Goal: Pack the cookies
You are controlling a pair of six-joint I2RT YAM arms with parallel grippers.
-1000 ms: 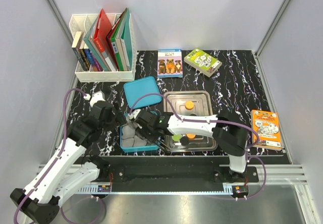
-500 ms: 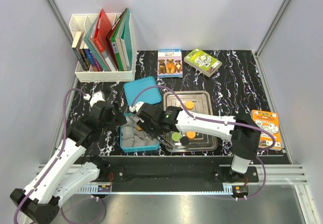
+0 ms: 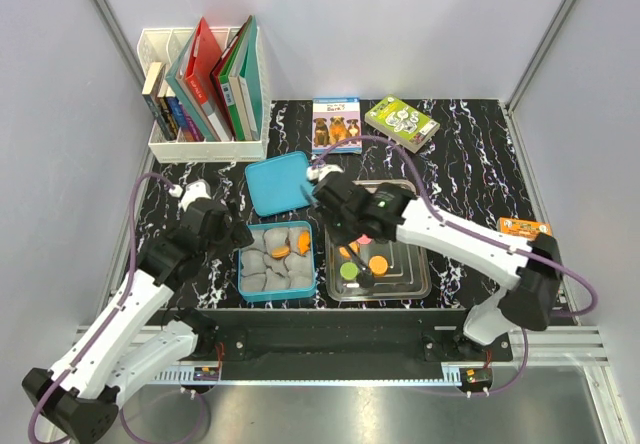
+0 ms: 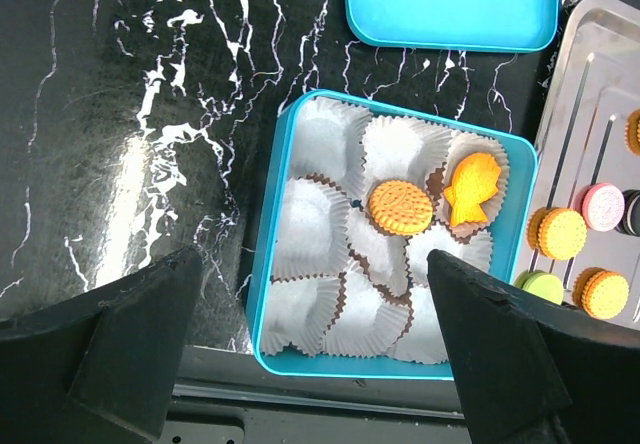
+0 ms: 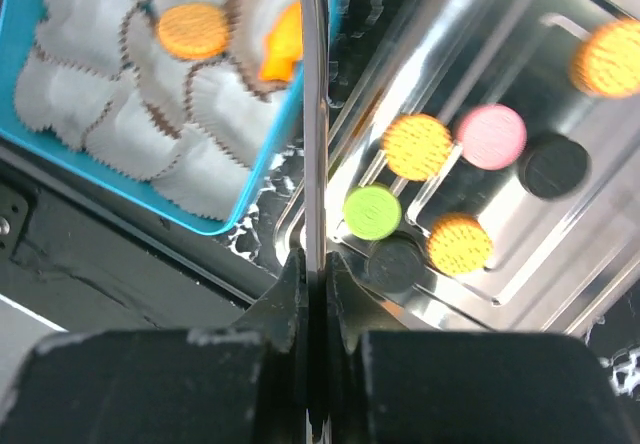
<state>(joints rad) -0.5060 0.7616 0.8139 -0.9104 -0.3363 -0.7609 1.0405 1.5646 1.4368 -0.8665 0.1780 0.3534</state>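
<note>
The teal box (image 3: 246, 276) of white paper cups holds a round orange cookie (image 4: 400, 207) and a fish-shaped orange cookie (image 4: 472, 188). The steel tray (image 3: 410, 286) right of it holds several more cookies: orange (image 5: 416, 146), pink (image 5: 491, 135), green (image 5: 372, 212) and black (image 5: 395, 261). My right gripper (image 3: 345, 214) hovers over the tray's left part, shut on a thin metal tool (image 5: 314, 114) that shows edge-on in the right wrist view; its jaws (image 5: 318, 274) are pressed on the strip. My left gripper (image 3: 222, 232) is open and empty at the box's left side (image 4: 320, 359).
The teal lid (image 3: 280, 184) lies behind the box. A white rack of books (image 3: 205, 94) stands at the back left. Two small books (image 3: 336, 124) lie at the back, and an orange one (image 3: 525, 227) at the right edge.
My right arm has swung from over the teal box to the right and back, over the tray. The box's cookies now show. The left arm has not moved.
</note>
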